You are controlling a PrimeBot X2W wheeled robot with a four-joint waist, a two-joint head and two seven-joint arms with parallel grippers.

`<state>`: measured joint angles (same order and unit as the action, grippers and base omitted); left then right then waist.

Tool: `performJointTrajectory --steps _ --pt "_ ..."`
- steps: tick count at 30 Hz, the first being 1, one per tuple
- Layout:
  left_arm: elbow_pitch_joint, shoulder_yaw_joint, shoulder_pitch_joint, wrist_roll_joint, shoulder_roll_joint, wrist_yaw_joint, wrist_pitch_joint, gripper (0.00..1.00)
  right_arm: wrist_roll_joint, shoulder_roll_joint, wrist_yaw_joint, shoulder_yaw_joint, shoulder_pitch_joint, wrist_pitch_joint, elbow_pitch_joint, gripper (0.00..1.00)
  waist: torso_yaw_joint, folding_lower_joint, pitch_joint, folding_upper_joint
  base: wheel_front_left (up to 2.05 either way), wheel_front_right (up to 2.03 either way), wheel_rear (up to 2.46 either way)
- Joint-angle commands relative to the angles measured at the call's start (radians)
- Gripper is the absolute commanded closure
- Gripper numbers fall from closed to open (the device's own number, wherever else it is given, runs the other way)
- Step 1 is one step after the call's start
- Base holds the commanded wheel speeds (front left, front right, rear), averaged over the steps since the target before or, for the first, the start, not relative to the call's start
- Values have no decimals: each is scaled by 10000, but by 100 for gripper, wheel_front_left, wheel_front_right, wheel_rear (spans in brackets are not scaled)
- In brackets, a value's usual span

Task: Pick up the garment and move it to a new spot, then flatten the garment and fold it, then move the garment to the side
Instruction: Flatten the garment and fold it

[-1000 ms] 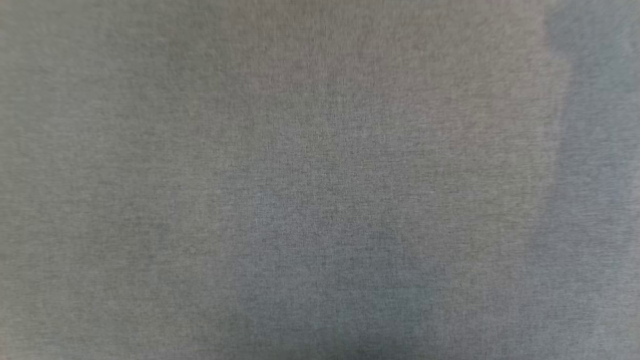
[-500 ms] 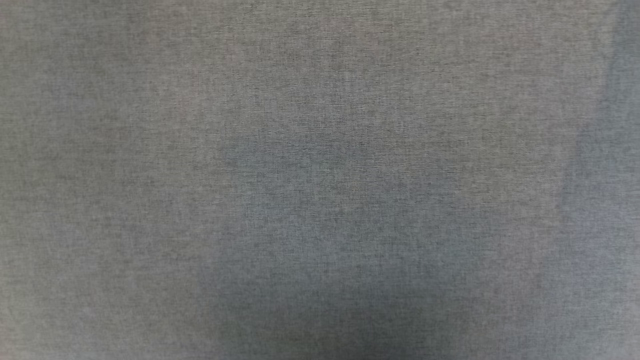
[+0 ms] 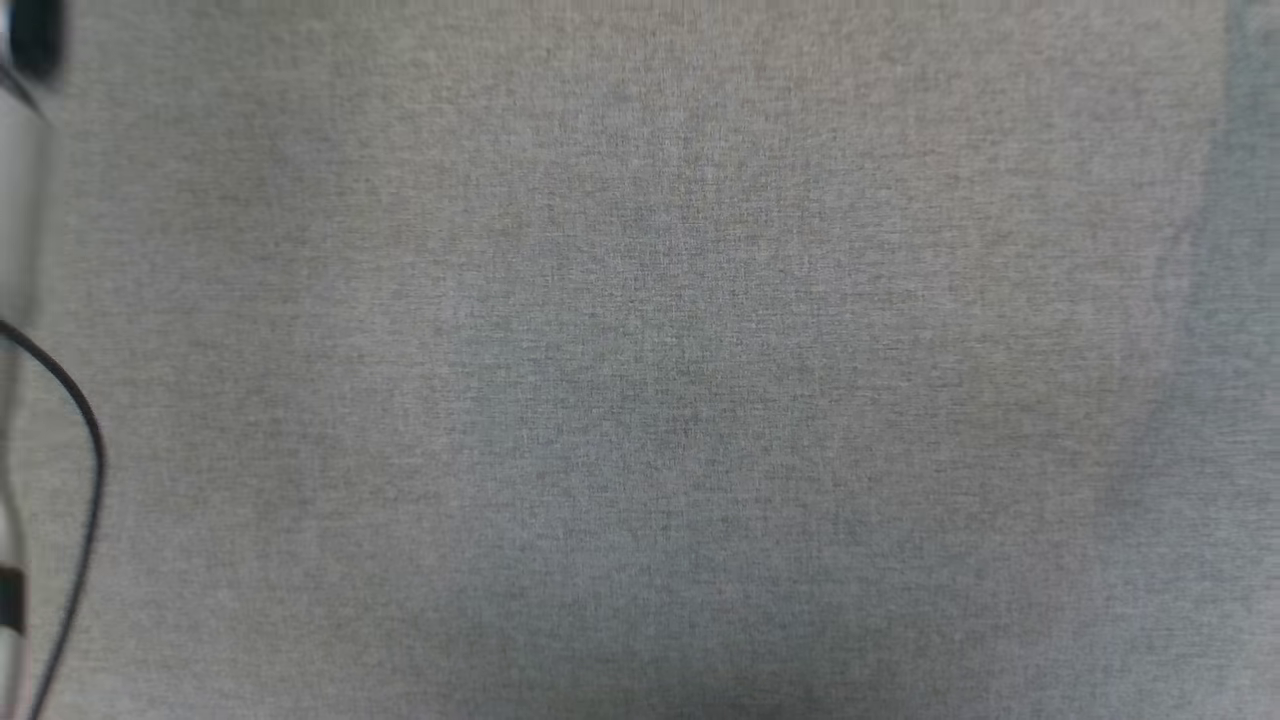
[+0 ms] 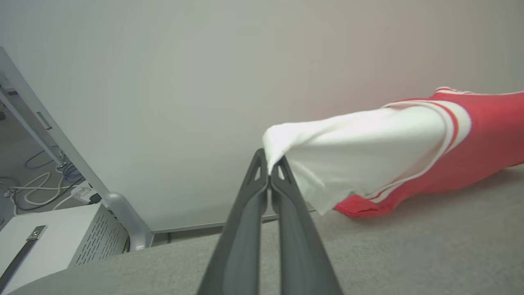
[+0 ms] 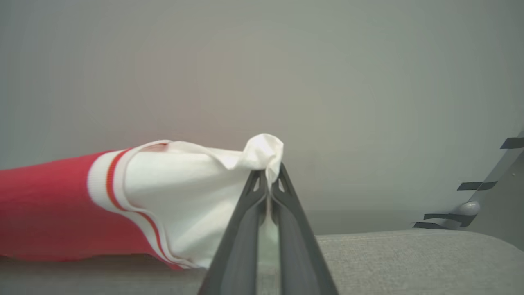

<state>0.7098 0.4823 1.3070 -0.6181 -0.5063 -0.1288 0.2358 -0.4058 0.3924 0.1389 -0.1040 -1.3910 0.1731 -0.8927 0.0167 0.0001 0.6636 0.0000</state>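
Note:
The garment (image 4: 483,139) is a red T-shirt with white sleeves and red-and-white striped trim, stretched just above the grey fabric surface (image 4: 409,254). My left gripper (image 4: 268,164) is shut on the tip of one white sleeve (image 4: 360,151). In the right wrist view, the garment (image 5: 49,209) runs off to the left, and my right gripper (image 5: 268,174) is shut on the bunched end of the other white sleeve (image 5: 184,192). The garment's chest is hidden. A pale forearm (image 3: 15,200) with a black cable (image 3: 85,470) sits at the left edge of the head view.
The grey fabric surface (image 3: 640,360) spreads across the head view. Beyond its edge stand a white vented cabinet (image 4: 49,241), a grey metal frame leg (image 4: 123,213) and floor cables (image 4: 37,192). A grey frame with black tape (image 5: 491,196) stands at the right. A plain wall (image 5: 262,61) is behind.
The head view has shifted over the grey surface. A pale forearm with a black cable now shows at its left edge, and the dark shadow at the bottom has faded.

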Motion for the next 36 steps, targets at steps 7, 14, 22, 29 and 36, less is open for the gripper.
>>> performJointTrajectory --steps 7,14,22,29,36 --pt "-41 585 -2909 -878 165 -17 151 100 -1291 460 -82 -757 2944 -41 546 100 146 -1 -1736 0 0 0 0" --pt "-143 1108 -5231 -1460 335 -18 93 100 -2353 830 -82 -1194 5579 -188 1203 100 242 -1 -2785 0 0 0 0" --pt "219 1283 -6890 -1898 582 38 47 100 -2675 1109 -82 -1366 7548 -149 1456 100 270 -1 -3655 0 0 0 0" --pt "408 1356 -7665 -2119 808 82 84 100 -2788 1157 -82 -1231 8592 -118 1498 100 286 -1 -4404 0 0 0 0" --pt "313 1421 -8725 -2411 692 66 35 100 -2809 1229 -82 -1221 10033 -406 1958 100 248 -1 -5370 0 0 0 0"
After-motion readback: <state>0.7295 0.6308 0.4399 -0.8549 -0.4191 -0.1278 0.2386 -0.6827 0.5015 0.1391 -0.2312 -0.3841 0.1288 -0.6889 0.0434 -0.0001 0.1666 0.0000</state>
